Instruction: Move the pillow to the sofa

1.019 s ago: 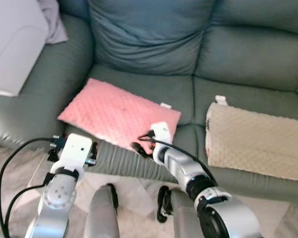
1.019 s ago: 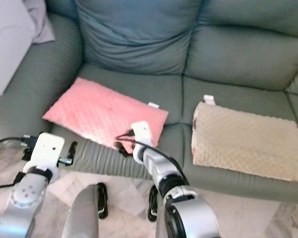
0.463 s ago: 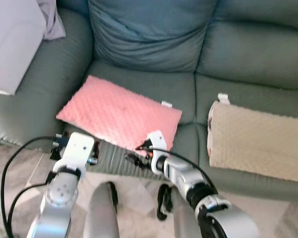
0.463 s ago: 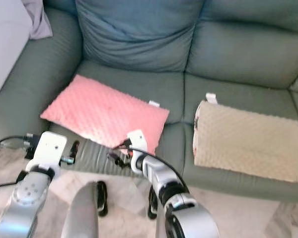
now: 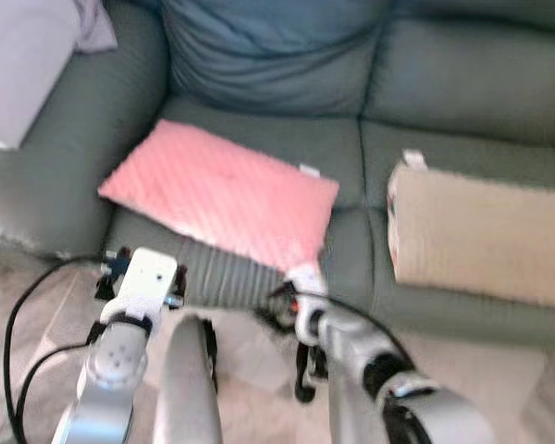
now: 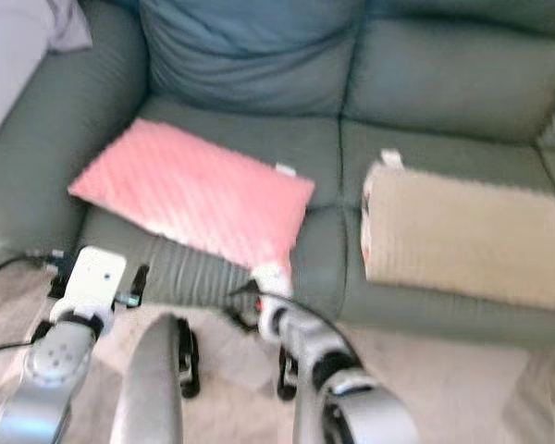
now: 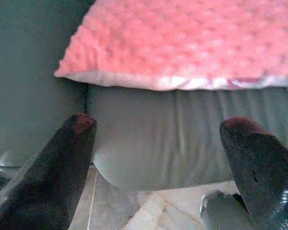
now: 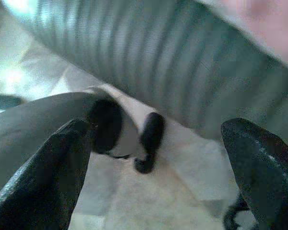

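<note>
A pink dotted pillow point(image 5: 224, 194) lies flat on the left seat of the grey-green sofa point(image 5: 351, 157), its near corner hanging a little over the seat's front edge. My right gripper point(image 5: 276, 311) is low in front of that edge, just below the corner, open and holding nothing; its wrist view looks at the ribbed seat front point(image 8: 173, 62) and the floor. My left gripper point(image 7: 158, 136) is also open and empty. It faces the seat front below the pillow's left edge point(image 7: 182, 43), apart from it.
A beige pillow point(image 5: 481, 236) lies on the right seat. A blue-grey back cushion point(image 5: 268, 55) stands behind the pink pillow. Something pale lilac point(image 5: 18, 65) rests on the left armrest. My own legs point(image 5: 190, 388) stand on the tiled floor close to the sofa front.
My right gripper has drawn back from the pink pillow's near corner and dropped to the sofa's front edge. The camera has shifted and the picture is blurred. The left arm has hardly moved.
</note>
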Tool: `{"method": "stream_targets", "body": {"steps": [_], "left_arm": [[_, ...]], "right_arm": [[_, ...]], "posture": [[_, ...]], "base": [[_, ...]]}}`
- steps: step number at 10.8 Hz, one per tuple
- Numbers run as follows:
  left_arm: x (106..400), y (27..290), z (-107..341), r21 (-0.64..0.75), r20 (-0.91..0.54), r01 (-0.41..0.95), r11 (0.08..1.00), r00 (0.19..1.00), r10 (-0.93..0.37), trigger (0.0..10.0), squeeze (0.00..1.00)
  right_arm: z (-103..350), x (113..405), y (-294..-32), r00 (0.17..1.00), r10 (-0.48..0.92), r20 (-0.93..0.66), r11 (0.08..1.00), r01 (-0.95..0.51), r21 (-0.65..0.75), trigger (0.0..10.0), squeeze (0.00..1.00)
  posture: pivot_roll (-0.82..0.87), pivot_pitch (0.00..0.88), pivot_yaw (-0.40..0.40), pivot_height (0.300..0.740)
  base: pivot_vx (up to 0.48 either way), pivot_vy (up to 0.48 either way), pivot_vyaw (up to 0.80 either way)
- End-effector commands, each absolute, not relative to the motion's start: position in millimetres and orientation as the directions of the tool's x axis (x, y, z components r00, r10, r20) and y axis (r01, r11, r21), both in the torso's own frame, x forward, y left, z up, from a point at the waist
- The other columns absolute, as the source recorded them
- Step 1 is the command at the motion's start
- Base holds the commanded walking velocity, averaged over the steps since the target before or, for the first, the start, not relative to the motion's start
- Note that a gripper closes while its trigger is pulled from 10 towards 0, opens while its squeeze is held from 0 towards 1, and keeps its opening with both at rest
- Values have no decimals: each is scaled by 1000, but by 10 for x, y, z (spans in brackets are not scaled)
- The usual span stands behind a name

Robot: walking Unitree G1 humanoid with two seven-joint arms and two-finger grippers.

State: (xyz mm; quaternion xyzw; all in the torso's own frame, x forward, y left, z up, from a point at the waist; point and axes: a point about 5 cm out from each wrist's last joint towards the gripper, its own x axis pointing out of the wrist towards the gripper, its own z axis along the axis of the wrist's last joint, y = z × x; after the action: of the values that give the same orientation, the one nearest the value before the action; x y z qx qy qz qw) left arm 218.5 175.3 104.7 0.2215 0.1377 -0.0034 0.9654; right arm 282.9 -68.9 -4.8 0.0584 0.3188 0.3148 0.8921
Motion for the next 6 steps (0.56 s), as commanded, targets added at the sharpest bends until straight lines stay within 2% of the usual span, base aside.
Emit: {"method": "stream_targets", "body": {"steps": [1,4,6], "left_arm": [[2151,1758,1022,429,-289,83,899,956,49,10000,0],[2150,1687,1031,392,-288,112,913,958,6,10000,0],[2142,1702,1027,391,-292,116,913,956,3,10000,0]], "right_arm": [[-76,2817,-717,603,583,-544,807,-508,302,10000,0],[112,3039,-879,710,516,-478,846,-510,157,10000,0],[170,3101,-914,735,502,-456,859,-487,161,10000,0]], "posture": [[162,324,-20,636],[165,314,-17,636],[168,309,-12,636]], "base": [[0,0,0],[0,0,0],[0,0,0]]}}
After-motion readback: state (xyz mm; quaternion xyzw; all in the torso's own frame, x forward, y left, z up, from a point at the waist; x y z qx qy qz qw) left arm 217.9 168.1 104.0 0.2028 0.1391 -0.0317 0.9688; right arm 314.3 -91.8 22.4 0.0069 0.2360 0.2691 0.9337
